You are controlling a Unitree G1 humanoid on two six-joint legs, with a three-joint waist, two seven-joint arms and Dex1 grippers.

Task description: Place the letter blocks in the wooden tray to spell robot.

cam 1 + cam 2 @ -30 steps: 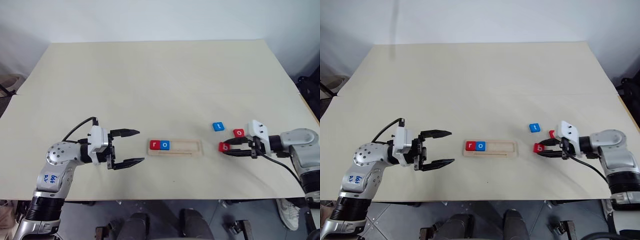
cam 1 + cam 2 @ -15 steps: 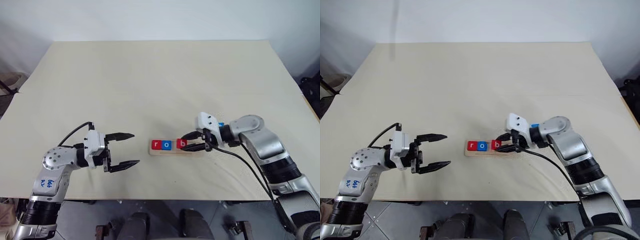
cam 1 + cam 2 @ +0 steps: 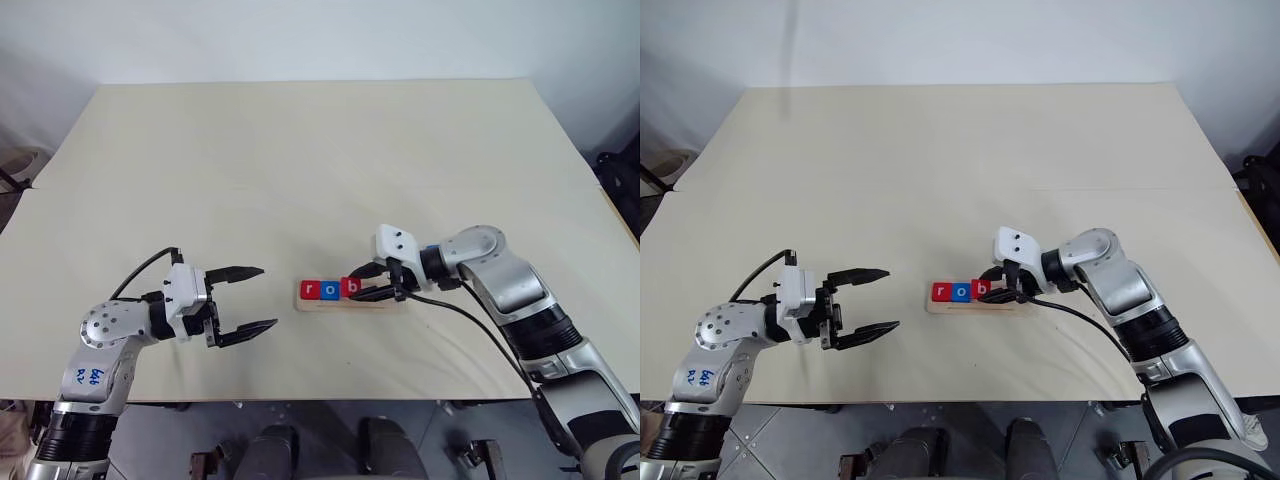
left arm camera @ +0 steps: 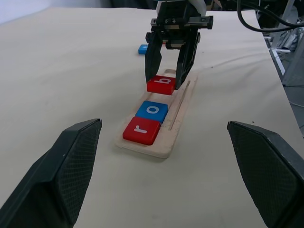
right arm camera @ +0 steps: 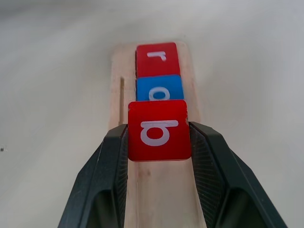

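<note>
The wooden tray (image 3: 392, 301) lies near the table's front, with a red r tile (image 3: 309, 290) and a blue o tile (image 3: 329, 290) side by side at its left end. My right gripper (image 3: 368, 282) is shut on the red b tile (image 5: 159, 130), one finger on each side. It holds the tile over the slot just right of the blue o; whether the tile rests in the slot I cannot tell. A blue tile (image 4: 143, 49) lies on the table beyond the tray's right end. My left gripper (image 3: 258, 298) stands open and holds nothing, left of the tray.
The pale table (image 3: 300, 160) stretches wide and bare behind the tray. The right arm's black cable (image 3: 470, 320) trails across the table toward the front right edge.
My right gripper has carried the red b tile leftward from the table's right side to over the tray, next to the blue o. The left gripper stays open, almost in place.
</note>
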